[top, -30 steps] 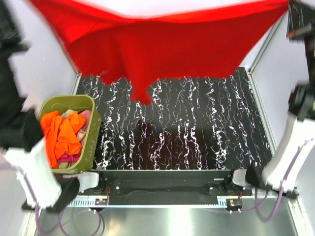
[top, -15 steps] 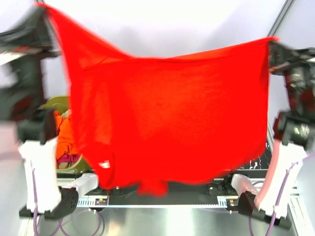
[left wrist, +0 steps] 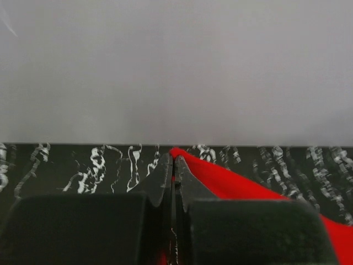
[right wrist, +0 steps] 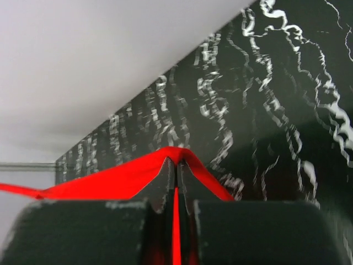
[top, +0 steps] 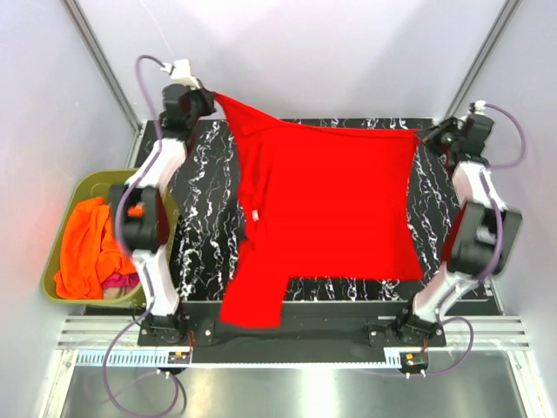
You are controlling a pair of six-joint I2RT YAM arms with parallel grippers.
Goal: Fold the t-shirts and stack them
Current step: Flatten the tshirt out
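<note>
Red t-shirt (top: 331, 200): spread over the table (top: 204, 218), far edge taut between both arms, one sleeve hanging past the near edge
Left jaws: pressed together on the far-left corner
Right jaws: pinching the far-right corner
Risk: more pull may slip a corner free; the hanging sleeve may drag the cloth
Left arm (top: 161, 170): stretched far forward
Right arm (top: 479, 187): mirrored

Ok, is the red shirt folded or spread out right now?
Spread, not folded: the red t-shirt lies open across the table, its far corners pinched by the left gripper and right gripper.
</note>
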